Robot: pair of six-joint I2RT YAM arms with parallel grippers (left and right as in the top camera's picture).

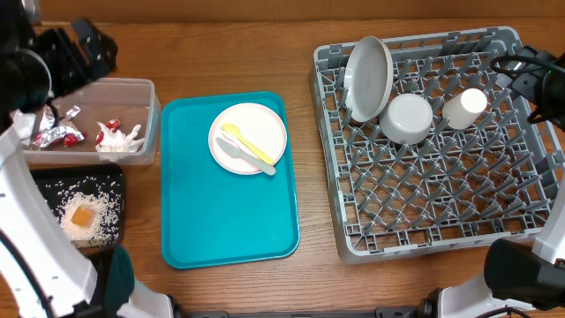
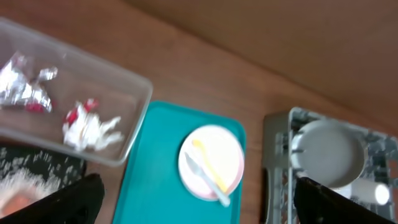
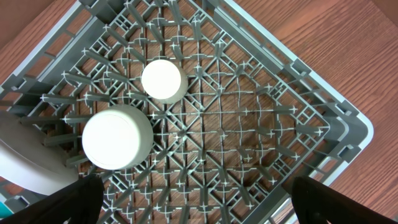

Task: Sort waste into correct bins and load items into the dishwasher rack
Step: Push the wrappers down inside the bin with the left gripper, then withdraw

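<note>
A white plate (image 1: 249,137) lies on the teal tray (image 1: 228,212) with a yellow fork (image 1: 247,144) and a white utensil (image 1: 240,157) on it. The clear tub (image 1: 150,97) holds foil wrappers (image 1: 55,132) and a napkin (image 1: 119,141) with a red packet. Rice and an orange cube (image 1: 81,216) sit in the black tray (image 1: 115,177). In the dishwasher rack (image 1: 433,203) a grey plate (image 1: 369,78) stands on edge beside an upturned bowl (image 1: 408,117) and cup (image 1: 465,106). My left gripper (image 2: 199,205) hangs open high over the tub's far side. My right gripper (image 3: 199,202) is open above the rack, empty.
The teal tray's near half is bare. Wooden table shows between the tub (image 2: 134,84), the teal tray (image 2: 155,162) and the rack (image 2: 277,143). The rack's front and right peg rows (image 3: 249,143) hold nothing. Both arm bases stand at the near table edge.
</note>
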